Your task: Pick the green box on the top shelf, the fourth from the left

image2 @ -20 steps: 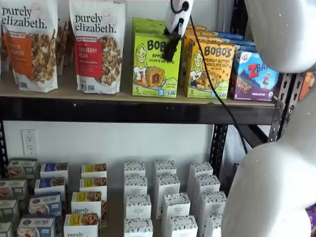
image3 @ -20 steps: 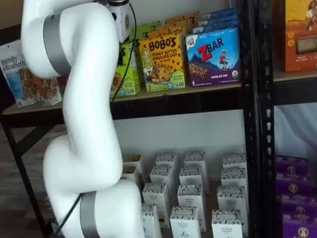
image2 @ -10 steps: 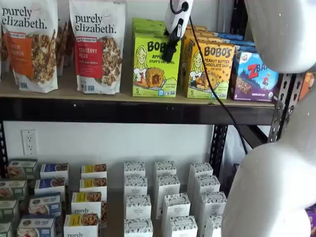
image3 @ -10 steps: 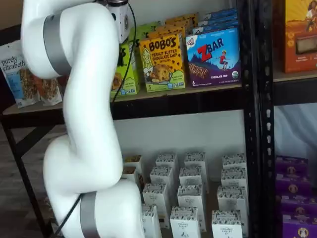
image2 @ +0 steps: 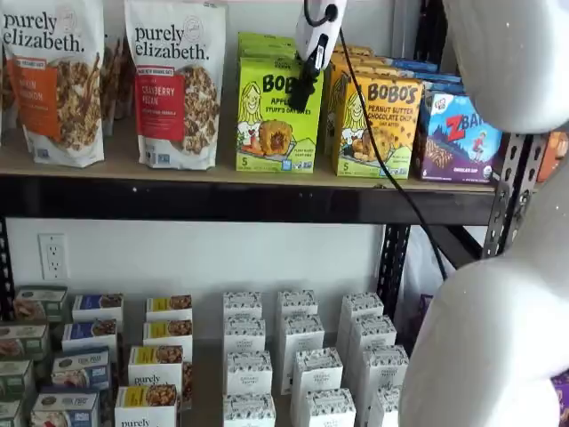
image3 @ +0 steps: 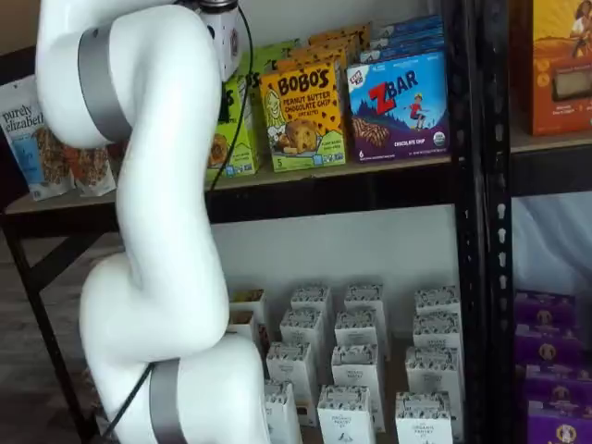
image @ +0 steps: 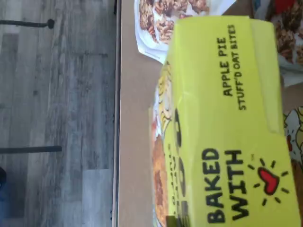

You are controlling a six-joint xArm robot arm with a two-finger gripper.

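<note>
The green box [image2: 274, 124] stands at the front edge of the top shelf [image2: 222, 201], with more green boxes behind it. My gripper [image2: 303, 92] hangs from above, its black fingers closed on the box's upper right part. In a shelf view the box [image3: 242, 129] is partly hidden behind my white arm. The wrist view shows the box's lime top [image: 222, 123] close up, reading "Apple Pie Stuff'd Oat Bites", over the tan shelf board [image: 135, 142].
A yellow-orange Bobo's box [image2: 378, 124] stands right next to the green box, then a Z Bar box [image2: 453, 138]. Purely Elizabeth bags [image2: 173, 80] stand to its left. White cartons [image2: 302, 356] fill the lower shelf. My arm [image3: 157, 231] covers much of one shelf view.
The green box has straightened from a slight tilt and shifted a little left and up with the gripper on it.
</note>
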